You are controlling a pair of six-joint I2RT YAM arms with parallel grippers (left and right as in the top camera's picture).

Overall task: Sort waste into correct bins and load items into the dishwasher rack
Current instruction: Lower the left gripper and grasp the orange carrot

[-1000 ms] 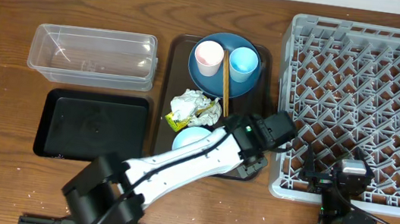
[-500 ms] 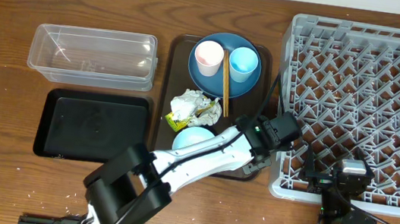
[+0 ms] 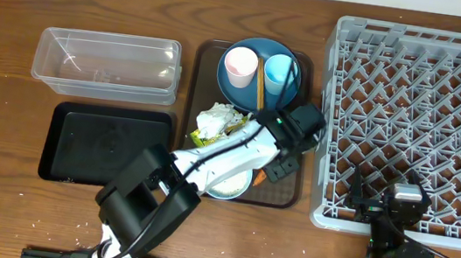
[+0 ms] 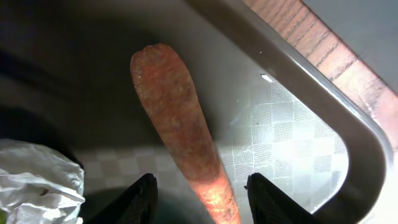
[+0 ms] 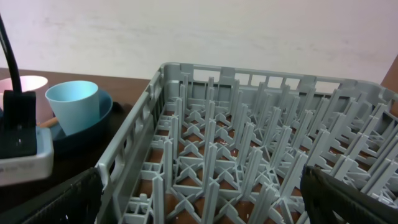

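My left gripper (image 4: 204,202) is open low over the brown serving tray (image 3: 286,189), its fingers on either side of the orange carrot piece (image 4: 177,124), apart from it. In the overhead view the left gripper (image 3: 280,157) is right of the crumpled wrapper (image 3: 220,123), whose edge shows in the left wrist view (image 4: 37,180). The light-blue bowl (image 3: 226,180) lies partly under the arm. The dark-blue plate (image 3: 248,92) holds the pink cup (image 3: 240,64), light-blue cup (image 3: 280,72) and chopsticks (image 3: 261,89). My right gripper (image 5: 202,199) is open and empty at the front edge of the grey rack (image 5: 249,143).
The clear tub (image 3: 106,65) and the black tray (image 3: 105,144) stand left of the serving tray. The rack (image 3: 425,126) fills the right side. White rice grains (image 3: 52,222) are scattered on the wood at the front left.
My left gripper has moved from the serving tray's front right corner back and left toward the tray's middle, uncovering more of the bowl. The right arm has not moved.
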